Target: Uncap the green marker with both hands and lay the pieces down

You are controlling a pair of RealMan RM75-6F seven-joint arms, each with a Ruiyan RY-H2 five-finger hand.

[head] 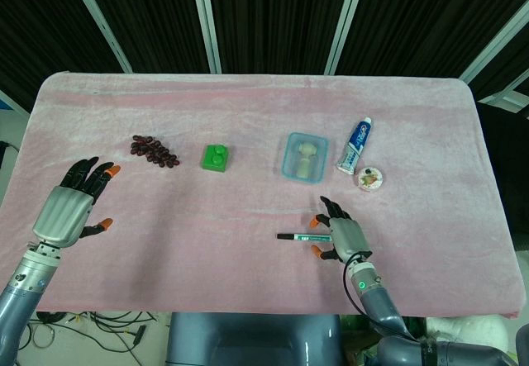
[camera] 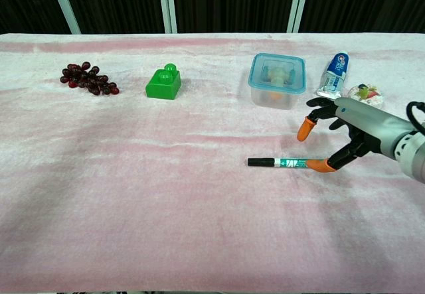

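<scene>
The bench (head: 248,93) is covered by a pink cloth (head: 413,118) with a soft, slightly creased nap, lit evenly from above. Behind the bench stands a dark wall (head: 273,19) of black ribbed panels, divided by pale slanted struts (head: 205,19). Below the near edge of the bench, a grey base (head: 248,341) shows in the head view, and left of it a tangle of cables (head: 91,325) lies on the floor. Beyond the bench's right end, a pale frame (head: 508,97) shows against the dark.
</scene>
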